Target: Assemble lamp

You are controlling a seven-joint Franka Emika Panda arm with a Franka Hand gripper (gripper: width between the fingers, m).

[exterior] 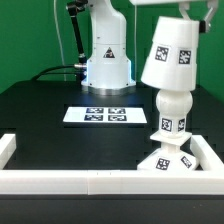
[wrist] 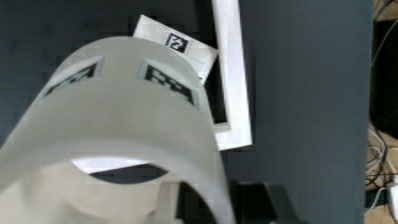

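Note:
The white cone-shaped shade (exterior: 170, 55) hangs tilted in the air, its wide end just above the bulb (exterior: 171, 108). The ball-shaped bulb stands upright on the low stepped base (exterior: 165, 160), which sits in the near corner at the exterior view's right. My gripper (exterior: 184, 10) comes in from the top edge and is shut on the shade's upper rim. Most of the gripper is cut off in the exterior view. In the wrist view the shade (wrist: 116, 130) fills most of the left half and hides the bulb and part of the base. One dark finger (wrist: 260, 203) shows beside the shade's wall.
The marker board (exterior: 97, 115) lies flat mid-table. A low white fence (exterior: 60, 180) runs along the near edge and both sides. The robot's white pedestal (exterior: 107, 55) stands at the back.

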